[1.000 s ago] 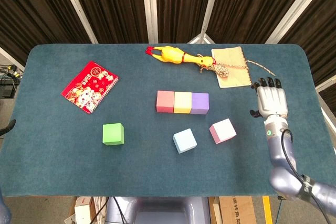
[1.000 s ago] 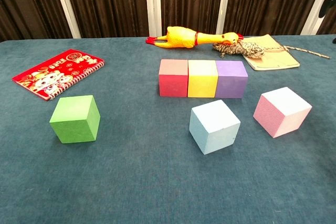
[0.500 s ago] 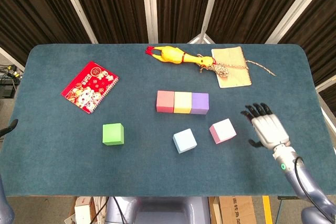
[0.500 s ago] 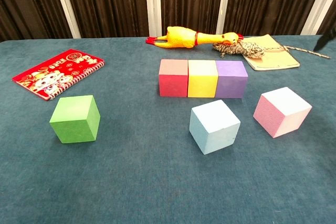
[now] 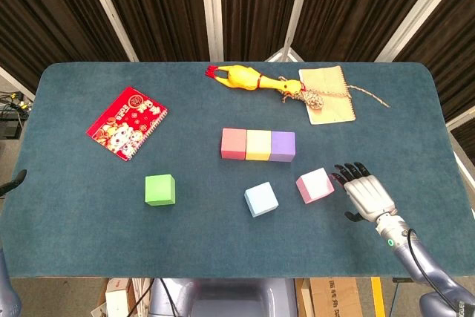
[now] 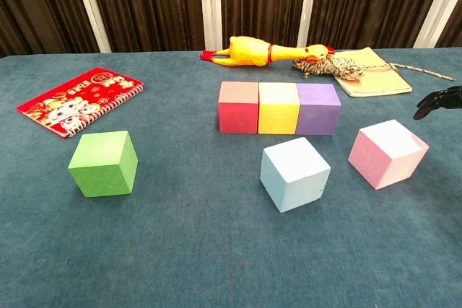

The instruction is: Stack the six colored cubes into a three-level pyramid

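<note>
A red cube (image 5: 233,143), a yellow cube (image 5: 258,145) and a purple cube (image 5: 283,146) stand touching in a row mid-table. In front of them lie a light blue cube (image 5: 261,199) and a pink cube (image 5: 315,185); a green cube (image 5: 159,189) sits apart at the left. My right hand (image 5: 364,193) hovers just right of the pink cube, fingers spread and holding nothing; its fingertips (image 6: 439,101) show at the right edge of the chest view. Only a dark fingertip of my left hand and part of the forearm show at the left edge; the rest of the hand is hidden.
A rubber chicken (image 5: 252,79), a rope toy (image 5: 315,97) and a tan notepad (image 5: 327,94) lie at the back. A red booklet (image 5: 127,122) lies at the back left. The teal table's front edge (image 5: 223,276) runs well in front of the loose cubes.
My right hand has moved toward the front and left, from beside the notepad down to the pink cube's right side. The cubes have not moved.
</note>
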`<state>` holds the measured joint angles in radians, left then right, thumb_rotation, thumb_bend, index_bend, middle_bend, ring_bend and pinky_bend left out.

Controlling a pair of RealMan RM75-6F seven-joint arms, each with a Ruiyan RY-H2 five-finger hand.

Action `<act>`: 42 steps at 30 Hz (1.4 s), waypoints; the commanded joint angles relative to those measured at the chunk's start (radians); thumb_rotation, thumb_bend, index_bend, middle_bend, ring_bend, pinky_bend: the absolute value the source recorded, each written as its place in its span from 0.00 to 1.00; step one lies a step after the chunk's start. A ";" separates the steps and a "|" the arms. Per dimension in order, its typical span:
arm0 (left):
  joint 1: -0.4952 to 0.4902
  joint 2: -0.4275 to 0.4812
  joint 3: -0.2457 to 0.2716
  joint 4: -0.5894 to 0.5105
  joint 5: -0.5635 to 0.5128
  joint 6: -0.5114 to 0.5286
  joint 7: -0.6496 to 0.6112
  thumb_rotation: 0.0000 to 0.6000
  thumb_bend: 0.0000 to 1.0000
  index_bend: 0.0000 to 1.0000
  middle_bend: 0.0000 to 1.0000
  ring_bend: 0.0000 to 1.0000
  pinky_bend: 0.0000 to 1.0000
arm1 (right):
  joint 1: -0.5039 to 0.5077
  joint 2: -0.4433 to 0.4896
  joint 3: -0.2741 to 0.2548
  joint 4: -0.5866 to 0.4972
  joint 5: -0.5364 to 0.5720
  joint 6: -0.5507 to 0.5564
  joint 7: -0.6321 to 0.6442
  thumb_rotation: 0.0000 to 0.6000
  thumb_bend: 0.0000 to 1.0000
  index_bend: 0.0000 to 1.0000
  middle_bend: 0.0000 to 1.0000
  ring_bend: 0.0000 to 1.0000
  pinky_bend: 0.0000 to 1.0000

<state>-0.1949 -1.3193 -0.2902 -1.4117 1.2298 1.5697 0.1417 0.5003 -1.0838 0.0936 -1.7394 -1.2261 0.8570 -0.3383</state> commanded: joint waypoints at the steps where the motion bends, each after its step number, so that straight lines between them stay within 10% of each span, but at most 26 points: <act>1: 0.000 0.000 -0.002 -0.002 -0.003 0.000 0.003 1.00 0.16 0.13 0.00 0.00 0.07 | 0.006 -0.008 0.002 0.004 0.005 0.007 -0.003 1.00 0.24 0.16 0.08 0.00 0.00; 42: -0.001 -0.010 -0.016 -0.007 -0.027 -0.004 0.017 1.00 0.16 0.13 0.00 0.00 0.07 | 0.190 -0.150 0.002 0.095 0.153 -0.077 -0.063 1.00 0.24 0.24 0.18 0.00 0.00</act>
<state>-0.1960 -1.3294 -0.3061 -1.4184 1.2026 1.5655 0.1588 0.6885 -1.2324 0.0965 -1.6461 -1.0741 0.7801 -0.4014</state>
